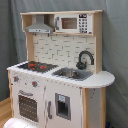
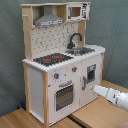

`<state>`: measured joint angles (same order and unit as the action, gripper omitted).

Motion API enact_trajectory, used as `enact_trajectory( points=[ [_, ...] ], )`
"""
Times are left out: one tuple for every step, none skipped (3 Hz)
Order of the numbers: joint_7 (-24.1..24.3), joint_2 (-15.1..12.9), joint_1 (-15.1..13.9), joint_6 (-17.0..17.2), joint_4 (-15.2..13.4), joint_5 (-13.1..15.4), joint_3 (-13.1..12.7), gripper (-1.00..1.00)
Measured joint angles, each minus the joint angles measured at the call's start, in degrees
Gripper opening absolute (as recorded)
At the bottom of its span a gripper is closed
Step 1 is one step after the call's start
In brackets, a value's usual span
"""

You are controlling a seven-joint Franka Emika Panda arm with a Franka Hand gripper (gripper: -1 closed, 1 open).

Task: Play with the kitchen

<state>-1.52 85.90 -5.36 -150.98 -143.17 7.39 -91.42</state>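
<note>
Second exterior view: you're approaching the kitchen point(image 2: 60, 75) with the arm point(image 2: 112, 96) low right, fingers' state can't tell, next aiming for a door handle.

- My arm point(image 2: 112, 95) has a smooth, glossy white plastic-looking shell.
- The kitchen point(image 1: 60, 80) has matt white painted panels with pale wood edges.
- Its faucet point(image 1: 85, 59) looks glossy black; the sink point(image 1: 72, 74) looks like dull grey metal.
- The floor point(image 2: 95, 115) is smooth light wood.
- The backdrop point(image 1: 116, 45) is grey cloth.
</note>
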Motion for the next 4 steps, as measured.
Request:
enact_trajectory(
  points=[
    [5.4,0.0,-2.0,-1.5,0.0,0.5,-0.7,1.00],
    [13.3,0.0,-5.3,-4.1,0.0,0.5,-1.3,1.00],
    [19.6,0.0,-7.9,-6.4,0.0,0.5,-1.7,1.00],
    [27.2,0.0,-10.3,-9.0,0.0,0.5,-2.1,1.00]
  ],
)
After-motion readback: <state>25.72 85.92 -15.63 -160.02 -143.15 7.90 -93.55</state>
